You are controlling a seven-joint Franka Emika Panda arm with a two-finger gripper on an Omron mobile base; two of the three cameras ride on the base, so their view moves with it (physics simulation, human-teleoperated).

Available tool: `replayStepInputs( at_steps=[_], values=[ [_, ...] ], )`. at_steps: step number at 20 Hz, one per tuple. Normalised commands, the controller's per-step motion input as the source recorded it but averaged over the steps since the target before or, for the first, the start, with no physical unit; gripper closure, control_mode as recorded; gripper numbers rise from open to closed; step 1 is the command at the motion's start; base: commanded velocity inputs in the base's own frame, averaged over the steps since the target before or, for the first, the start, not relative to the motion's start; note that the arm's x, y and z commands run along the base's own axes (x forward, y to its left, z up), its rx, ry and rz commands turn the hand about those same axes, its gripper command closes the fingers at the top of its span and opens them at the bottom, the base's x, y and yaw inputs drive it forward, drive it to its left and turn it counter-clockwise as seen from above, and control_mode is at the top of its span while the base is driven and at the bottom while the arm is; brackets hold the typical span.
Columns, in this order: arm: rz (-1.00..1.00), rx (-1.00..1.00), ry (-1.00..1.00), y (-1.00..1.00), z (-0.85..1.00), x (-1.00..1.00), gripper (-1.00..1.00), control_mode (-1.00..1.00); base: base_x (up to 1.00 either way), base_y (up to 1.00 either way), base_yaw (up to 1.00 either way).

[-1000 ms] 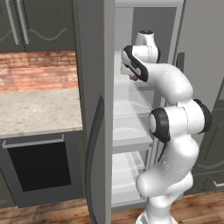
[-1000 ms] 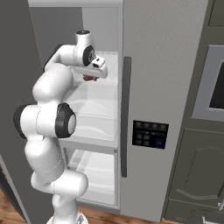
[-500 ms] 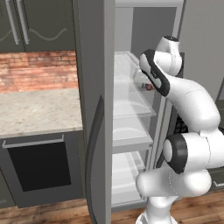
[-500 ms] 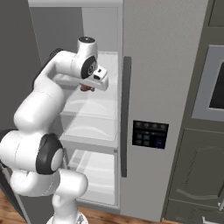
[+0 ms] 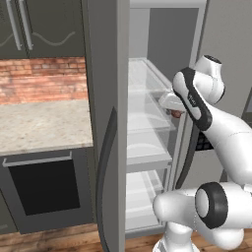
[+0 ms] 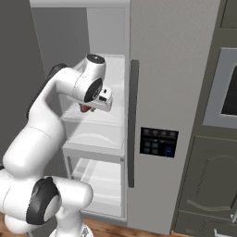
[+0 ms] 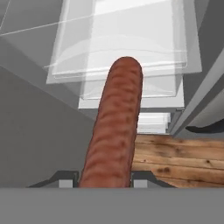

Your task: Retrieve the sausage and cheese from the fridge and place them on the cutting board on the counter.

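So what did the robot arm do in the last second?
The arm swung its hand back out of the fridge, away from the shelves toward the open front, carrying the sausage with it. The gripper stayed shut on the sausage the whole time, never letting go. The fridge door stayed open, and the shelves and counter did not move.
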Motion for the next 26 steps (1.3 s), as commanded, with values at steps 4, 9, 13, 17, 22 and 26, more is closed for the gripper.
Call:
replayStepInputs(
  at_steps=[4, 9, 13, 17, 22, 26],
  values=[
    [0.14, 0.00, 0.00, 0.00, -0.50, -0.23, 1.00, -1.00, 0.00, 0.00, 0.00],
    [0.15, 0.00, 0.00, 0.00, -0.38, -0.09, 1.00, -1.00, 0.00, 0.00, 0.00],
    [0.10, -0.03, 0.00, 0.00, -0.42, -0.16, 1.00, -1.00, 0.00, 0.00, 0.00],
    [0.02, -0.01, 0.00, 0.00, -0.09, -0.06, 1.00, -1.00, 0.00, 0.00, 0.00],
    [0.00, 0.00, 0.00, 0.00, 0.00, 0.00, 1.00, -1.00, 0.00, 0.00, 0.00],
    [0.00, 0.00, 0.00, 0.00, 0.00, 0.00, 1.00, -1.00, 0.00, 0.00, 0.00]
  ],
)
